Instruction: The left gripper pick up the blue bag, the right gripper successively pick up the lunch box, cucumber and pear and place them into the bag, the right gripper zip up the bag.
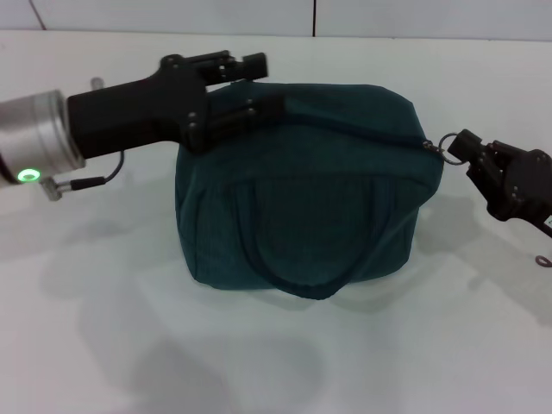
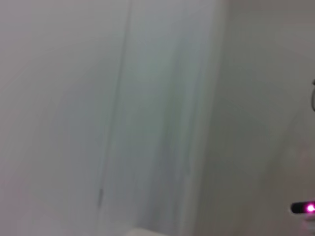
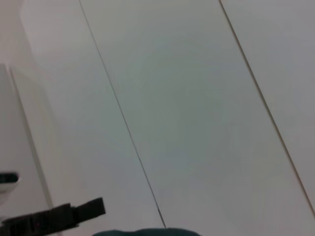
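Note:
The blue bag (image 1: pixel 310 198) stands bulging on the white table (image 1: pixel 129 345), its handle hanging down the front. My left gripper (image 1: pixel 246 89) reaches in from the left and is part open at the bag's top left edge. At the bag's right end, my right gripper (image 1: pixel 466 153) is shut on the metal ring of the zipper pull (image 1: pixel 448 147). The zip line along the top looks closed. The lunch box, cucumber and pear are hidden. The right wrist view catches a sliver of the bag (image 3: pixel 142 232) and a dark finger (image 3: pixel 59 215) of the other arm.
A white wall with panel seams (image 1: pixel 315 17) rises behind the table. A small ring-shaped piece (image 1: pixel 543 260) hangs from my right arm. A thin cable (image 1: pixel 90 181) hangs from my left wrist. The left wrist view shows only wall and a pink light (image 2: pixel 306 208).

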Available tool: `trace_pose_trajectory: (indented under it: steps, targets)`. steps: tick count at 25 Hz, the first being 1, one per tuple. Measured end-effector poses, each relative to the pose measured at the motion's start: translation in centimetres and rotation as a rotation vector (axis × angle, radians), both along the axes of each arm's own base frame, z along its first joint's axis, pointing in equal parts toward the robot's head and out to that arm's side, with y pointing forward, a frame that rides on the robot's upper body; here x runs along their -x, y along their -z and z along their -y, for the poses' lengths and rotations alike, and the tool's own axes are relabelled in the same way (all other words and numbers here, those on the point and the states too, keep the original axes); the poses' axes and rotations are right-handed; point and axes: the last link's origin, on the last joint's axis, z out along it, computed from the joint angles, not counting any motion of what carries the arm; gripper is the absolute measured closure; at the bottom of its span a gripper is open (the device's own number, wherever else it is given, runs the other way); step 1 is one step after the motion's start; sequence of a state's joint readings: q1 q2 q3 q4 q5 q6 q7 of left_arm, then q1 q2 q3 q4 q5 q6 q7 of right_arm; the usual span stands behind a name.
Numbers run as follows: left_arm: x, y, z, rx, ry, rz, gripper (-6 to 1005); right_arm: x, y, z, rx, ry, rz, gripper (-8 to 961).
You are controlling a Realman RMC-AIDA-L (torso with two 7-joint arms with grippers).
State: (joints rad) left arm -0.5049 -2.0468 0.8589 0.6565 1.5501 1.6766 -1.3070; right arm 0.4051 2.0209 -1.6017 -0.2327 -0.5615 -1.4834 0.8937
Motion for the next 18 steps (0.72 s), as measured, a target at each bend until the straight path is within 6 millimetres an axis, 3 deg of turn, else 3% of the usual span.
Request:
trace_pose_trajectory:
  steps: [13, 18]
  targets:
    - [-5.6, -0.1, -4.1, 0.181, -0.061, -0.192, 489, 0.0, 0.8, -0.1, 0.017, -0.004, 0.045, 938]
    - [-6.9, -0.3, -5.2, 0.232, -0.110, -0.301, 491, 0.1, 0.9, 0.0, 0.019, -0.008, 0.047, 937]
